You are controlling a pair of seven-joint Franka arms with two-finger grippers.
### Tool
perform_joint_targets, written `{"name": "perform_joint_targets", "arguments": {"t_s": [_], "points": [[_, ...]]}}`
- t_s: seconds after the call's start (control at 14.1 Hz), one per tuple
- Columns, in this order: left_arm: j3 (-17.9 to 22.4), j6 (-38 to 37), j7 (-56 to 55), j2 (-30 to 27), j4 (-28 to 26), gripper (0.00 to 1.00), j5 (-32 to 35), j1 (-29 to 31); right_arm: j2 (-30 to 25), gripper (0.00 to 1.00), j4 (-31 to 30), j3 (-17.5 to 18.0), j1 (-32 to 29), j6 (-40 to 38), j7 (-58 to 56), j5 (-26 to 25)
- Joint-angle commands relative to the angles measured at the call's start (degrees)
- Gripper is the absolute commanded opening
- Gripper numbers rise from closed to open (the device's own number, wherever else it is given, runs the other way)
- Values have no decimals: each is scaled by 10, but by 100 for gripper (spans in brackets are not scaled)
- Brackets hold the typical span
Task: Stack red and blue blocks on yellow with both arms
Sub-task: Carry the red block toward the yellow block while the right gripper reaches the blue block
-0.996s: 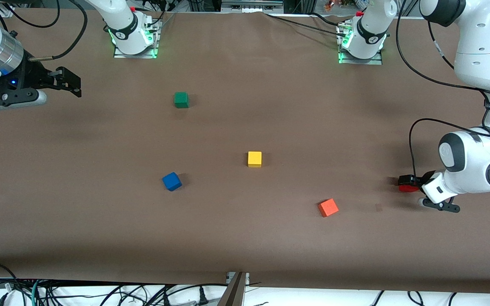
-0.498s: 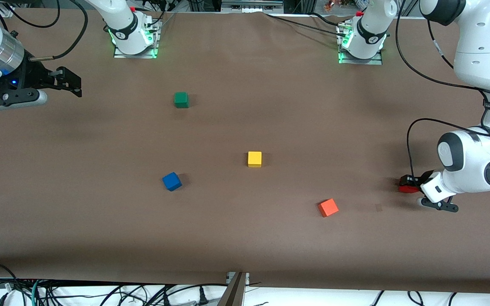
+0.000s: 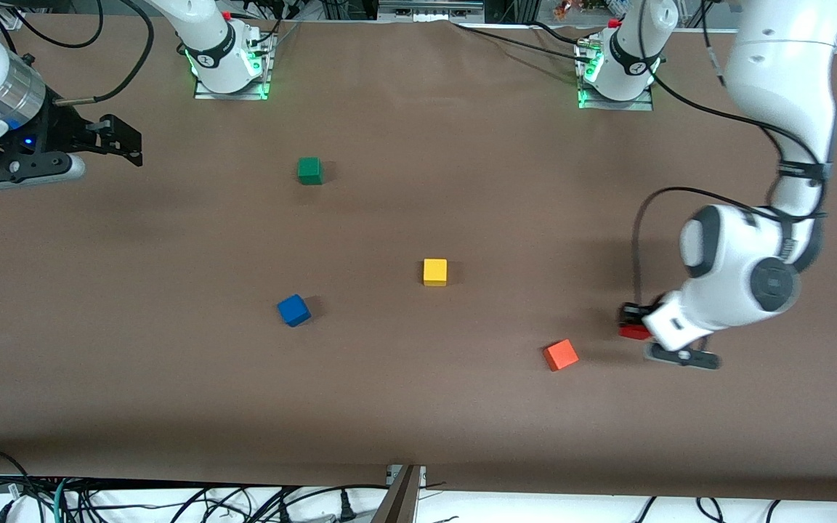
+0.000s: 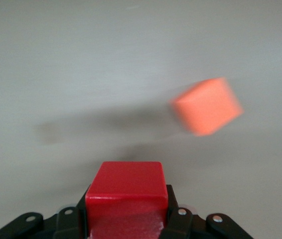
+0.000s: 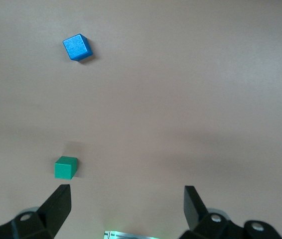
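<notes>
Left gripper (image 3: 635,325) clamps the red block (image 4: 125,191) between its fingers, raised over the table beside the orange cube (image 3: 560,355); right gripper (image 3: 124,143) waits spread wide; blue block (image 3: 293,310) and yellow cube (image 3: 434,272) lie apart

Left claw (image 3: 635,325) carried red block (image 3: 634,332) toward orange cube (image 3: 560,355), now near it

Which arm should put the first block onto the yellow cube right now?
Left, most likely. The left gripper is already shut on the red block, in the air over the table beside the orange cube. The right gripper waits open and empty at its own end, and the yellow cube is bare.
</notes>
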Motion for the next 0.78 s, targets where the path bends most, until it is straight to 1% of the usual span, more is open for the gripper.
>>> {"name": "perform_joint_targets", "arguments": {"t_s": [0.0, 0.14, 0.21, 0.28, 0.36, 0.57, 0.71], "points": [[13, -17, -168, 18, 47, 3, -2, -101, 5, 100, -8, 3, 1, 14, -1, 3], [13, -17, -248, 45, 75, 3, -5, -161, 17, 100, -13, 3, 7, 31, 3, 3], [13, -16, -277, 50, 85, 3, -7, -178, 20, 100, -16, 3, 8, 39, 3, 9], [13, -16, -295, 55, 97, 3, -7, -192, 24, 100, -24, 3, 8, 49, 2, 21], [14, -15, -306, 59, 105, 4, -6, -217, 31, 100, -30, 3, 8, 58, 1, 23], [14, -16, -334, 72, 125, 5, -6, -249, 63, 100, -29, 3, 29, 83, 3, 24], [16, -16, -351, 79, 141, 6, -3, -266, 98, 100, -27, 3, 31, 108, 43, 24]]}}
